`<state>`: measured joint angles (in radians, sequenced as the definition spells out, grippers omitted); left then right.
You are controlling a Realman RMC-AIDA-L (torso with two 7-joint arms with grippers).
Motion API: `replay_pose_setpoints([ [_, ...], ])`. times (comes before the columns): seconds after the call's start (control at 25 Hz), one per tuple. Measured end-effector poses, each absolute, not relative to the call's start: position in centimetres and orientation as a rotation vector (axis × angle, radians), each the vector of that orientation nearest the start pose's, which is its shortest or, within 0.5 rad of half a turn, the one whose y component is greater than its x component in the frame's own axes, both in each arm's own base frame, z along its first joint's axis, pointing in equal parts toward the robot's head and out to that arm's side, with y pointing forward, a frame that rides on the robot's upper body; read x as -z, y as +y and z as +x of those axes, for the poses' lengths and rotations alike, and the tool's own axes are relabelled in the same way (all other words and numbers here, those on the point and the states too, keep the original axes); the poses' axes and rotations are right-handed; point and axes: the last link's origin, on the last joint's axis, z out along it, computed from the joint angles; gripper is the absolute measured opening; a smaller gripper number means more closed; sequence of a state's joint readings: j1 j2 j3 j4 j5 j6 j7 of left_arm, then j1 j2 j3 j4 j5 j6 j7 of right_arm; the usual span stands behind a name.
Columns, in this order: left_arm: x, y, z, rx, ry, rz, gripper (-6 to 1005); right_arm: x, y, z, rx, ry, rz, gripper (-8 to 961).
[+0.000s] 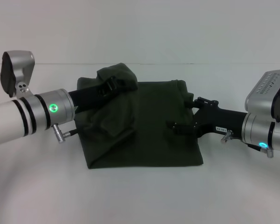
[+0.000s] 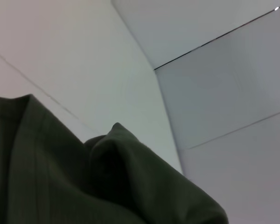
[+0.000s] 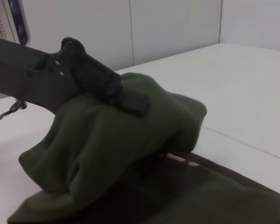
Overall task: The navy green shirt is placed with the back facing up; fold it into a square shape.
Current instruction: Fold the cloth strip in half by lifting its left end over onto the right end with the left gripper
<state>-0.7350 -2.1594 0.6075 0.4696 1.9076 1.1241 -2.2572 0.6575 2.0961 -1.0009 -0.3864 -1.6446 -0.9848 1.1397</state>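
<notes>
nearest, navy green shirt (image 1: 144, 130) lies partly folded on the white counter (image 1: 140, 196). right claw (image 1: 179, 126) rests over its right half, open. farther back, left claw (image 1: 113, 84) pinches a raised fold at the shirt's left rear.

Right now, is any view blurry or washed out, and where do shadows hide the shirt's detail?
Head view: even light, the navy green shirt sharp, its folds nearly black beside the left gripper. Left wrist view: cloth soft, out of focus. Right wrist view: deep shadow under the lifted fold.
</notes>
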Motion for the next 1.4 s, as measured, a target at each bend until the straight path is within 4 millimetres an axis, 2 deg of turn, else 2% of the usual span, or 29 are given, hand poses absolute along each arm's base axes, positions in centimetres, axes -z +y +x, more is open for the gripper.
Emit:
replay_pose_setpoints([
  [0.4,6.7,39.7,-21.4,1.057,-1.842,-2.033,143,6.4,38.3,25.3,-0.490,0.552,-2.511,944],
  [0.64,7.7,39.5,-21.4,1.092,-1.824,-2.001,153,5.4,38.1,26.7,-0.501,0.608,-2.442,944],
  [0.84,7.9,39.5,-21.3,1.106,-1.832,-1.993,373,3.5,37.6,28.8,-0.522,0.675,-2.332,943],
  [1.08,8.4,39.3,-20.7,1.111,-1.849,-2.014,580,3.3,37.5,29.3,-0.530,0.697,-2.308,943],
  [1.28,8.9,39.3,-19.6,1.076,-1.816,-2.102,784,3.3,37.5,29.3,-0.530,0.703,-2.306,943],
  [1.4,9.1,39.3,-18.9,1.072,-1.799,-2.147,846,3.3,37.4,29.3,-0.531,0.705,-2.306,943],
])
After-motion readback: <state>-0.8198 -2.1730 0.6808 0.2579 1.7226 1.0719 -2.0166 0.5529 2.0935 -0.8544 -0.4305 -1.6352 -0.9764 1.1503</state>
